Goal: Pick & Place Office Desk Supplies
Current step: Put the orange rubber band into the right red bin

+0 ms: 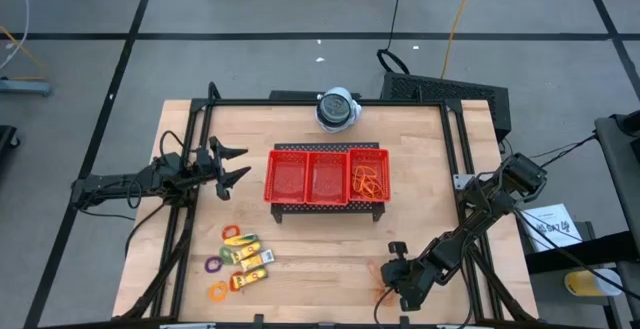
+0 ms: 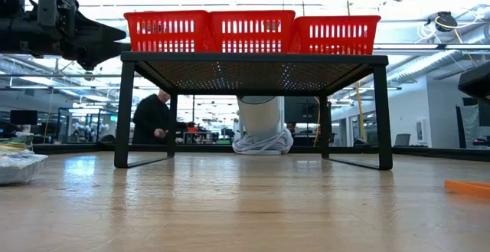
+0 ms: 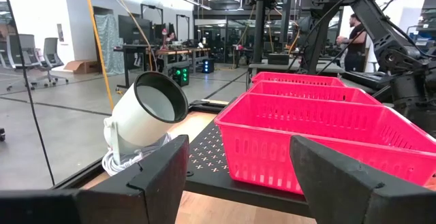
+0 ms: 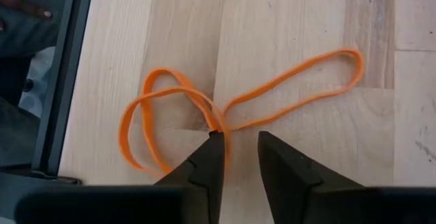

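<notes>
Beyond the pale wooden desk lies a big open workshop, a person standing far back among benches and screens. On the desk a black mesh stand carries the red three-compartment tray, its right-hand compartment already holding a tangle of orange bands, the other two looking bare from above. A round white-grey device sits behind the tray. Near the front left lie the remaining supplies: yellow labelled packets and little coloured rings close around them. The left hand hangs above the desk to the left of the tray, fingers spread wide, holding nothing, apparently waiting. The work is at the front right, where the right hand is down low at the desk over an orange rubber band lying twisted into loops near the edge. Its fingers stand a little apart; one tip sits right at the crossing of the loops, but the strand looks to lie just outside the gap, so I would not call it a pinch yet. To do this well, I think the hand should shift sideways so the crossing falls squarely between the tips, press right onto the wood since the band is so thin and flat, then close fully and lift slowly, watching that the loops come up and don't slip out or snag the desk frame beside them.
</notes>
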Robot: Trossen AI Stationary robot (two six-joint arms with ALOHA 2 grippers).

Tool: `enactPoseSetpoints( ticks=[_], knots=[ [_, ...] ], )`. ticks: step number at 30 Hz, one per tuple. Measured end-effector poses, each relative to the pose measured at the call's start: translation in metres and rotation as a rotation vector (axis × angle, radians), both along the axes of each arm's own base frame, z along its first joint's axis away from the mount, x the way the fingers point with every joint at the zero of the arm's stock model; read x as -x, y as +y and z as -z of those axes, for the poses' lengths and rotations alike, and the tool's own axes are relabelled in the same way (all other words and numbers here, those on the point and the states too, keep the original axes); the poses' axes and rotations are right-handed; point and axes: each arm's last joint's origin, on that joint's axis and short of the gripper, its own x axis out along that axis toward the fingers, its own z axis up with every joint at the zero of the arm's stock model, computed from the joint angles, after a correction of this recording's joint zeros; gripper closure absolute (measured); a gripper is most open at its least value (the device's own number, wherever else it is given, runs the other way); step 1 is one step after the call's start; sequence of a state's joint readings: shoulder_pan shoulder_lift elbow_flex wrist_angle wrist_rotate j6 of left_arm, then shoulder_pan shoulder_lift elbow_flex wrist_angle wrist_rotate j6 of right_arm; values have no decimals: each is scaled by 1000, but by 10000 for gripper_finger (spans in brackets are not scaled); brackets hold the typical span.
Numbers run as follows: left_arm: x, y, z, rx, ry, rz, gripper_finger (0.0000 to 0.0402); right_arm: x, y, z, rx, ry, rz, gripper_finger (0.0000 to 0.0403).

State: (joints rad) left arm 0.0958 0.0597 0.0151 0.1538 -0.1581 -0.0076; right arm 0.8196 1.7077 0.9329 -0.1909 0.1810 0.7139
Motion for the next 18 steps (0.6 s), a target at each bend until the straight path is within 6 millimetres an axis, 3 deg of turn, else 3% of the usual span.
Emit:
enactPoseSetpoints(
  ticks=[18],
  knots=[
    [0,0,0,0,0,0,135,4,-4,7,19,16,7,320]
  ],
)
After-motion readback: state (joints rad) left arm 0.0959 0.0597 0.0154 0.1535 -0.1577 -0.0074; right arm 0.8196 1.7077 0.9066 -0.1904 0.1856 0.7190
